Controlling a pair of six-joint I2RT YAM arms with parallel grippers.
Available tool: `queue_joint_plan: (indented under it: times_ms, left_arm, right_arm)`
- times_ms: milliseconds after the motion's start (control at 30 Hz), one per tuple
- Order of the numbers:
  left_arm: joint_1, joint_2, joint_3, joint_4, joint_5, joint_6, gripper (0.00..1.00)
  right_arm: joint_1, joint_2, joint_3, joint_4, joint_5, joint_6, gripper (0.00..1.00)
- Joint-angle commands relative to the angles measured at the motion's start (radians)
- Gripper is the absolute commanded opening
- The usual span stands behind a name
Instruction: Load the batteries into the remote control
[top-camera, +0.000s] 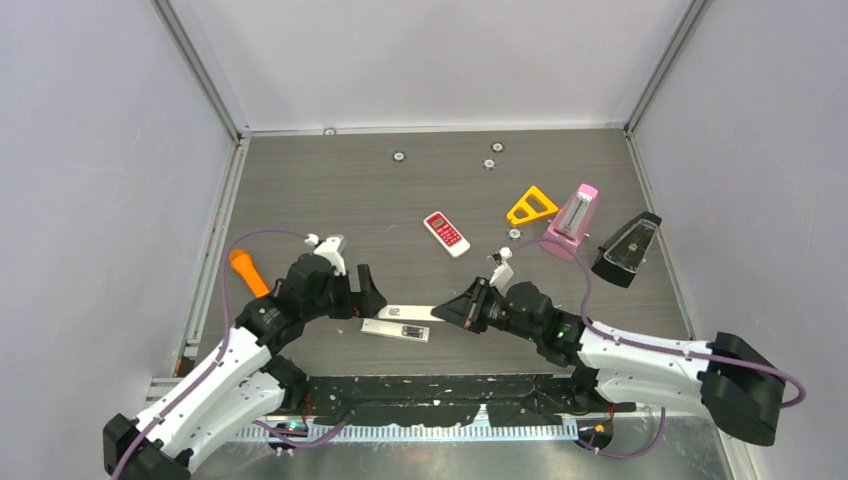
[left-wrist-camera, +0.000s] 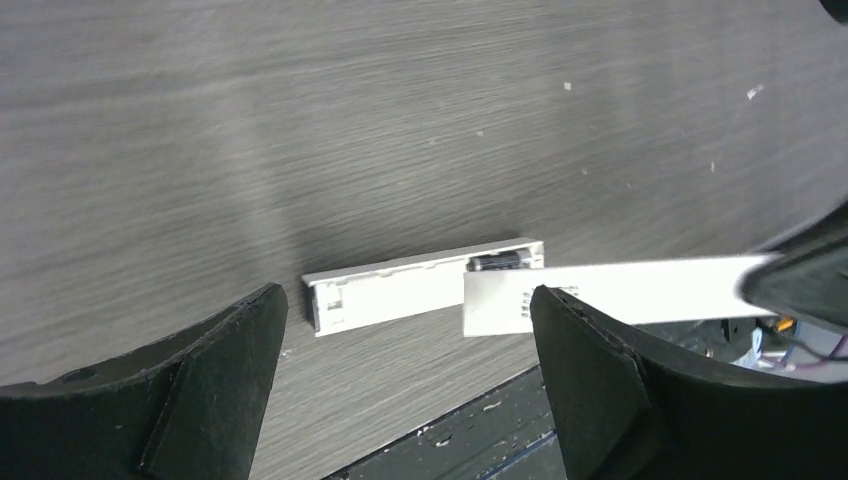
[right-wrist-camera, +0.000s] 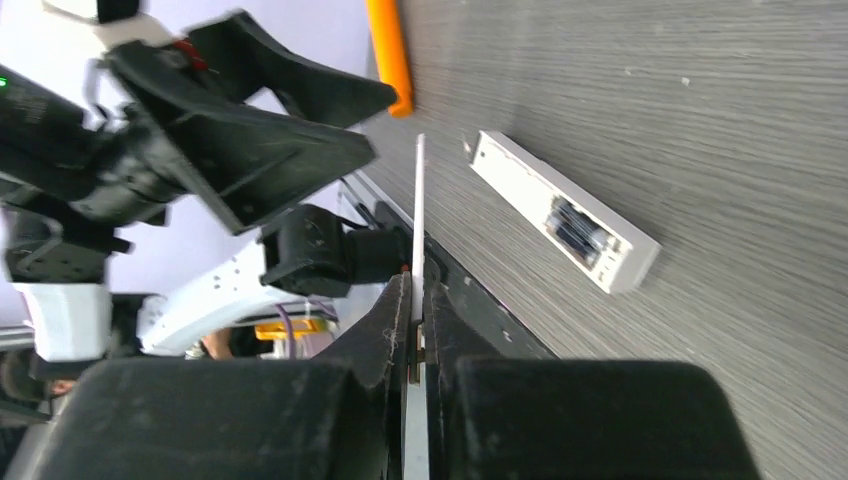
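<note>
Right tool (right-wrist-camera: 415, 295) clamps the thin white cover (right-wrist-camera: 418, 200) edge-on; left tool (left-wrist-camera: 400, 335) stands wide open near the remote (left-wrist-camera: 390, 290), which lies on the worktop (left-wrist-camera: 300, 120) with dark batteries (right-wrist-camera: 575, 228) seated inside.

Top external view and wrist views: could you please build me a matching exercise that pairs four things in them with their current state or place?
Column one:
1. left pincer
2. right pincer
3. white remote
4. orange stick

Column two:
A. lying flat, battery bay uncovered
B. open, holding nothing
C. shut on the thin white cover
D. lying off to the far left, untouched

Pairs: 1-B, 2-C, 3-A, 4-D.
</note>
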Motion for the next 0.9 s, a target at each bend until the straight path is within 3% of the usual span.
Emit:
queue_joint_plan:
  times_ms: [0, 267, 867]
  left_arm:
    - [0.088, -0.045, -0.064, 0.052, 0.062, -0.111, 0.92]
    - [0.154, -0.109, -0.161, 0.035, 0.04, -0.162, 0.91]
    - [0.181, -0.168, -0.247, 0.036, 0.022, -0.172, 0.81]
  right_arm:
    - [0.046, 0.117, 0.025, 0.304, 0.118, 0.108, 0.05]
    - [0.138, 0.328, 0.019, 0.493, 0.203, 0.197, 0.05]
    - [0.142, 0.53, 0.013, 0.576, 0.194, 0.258, 0.05]
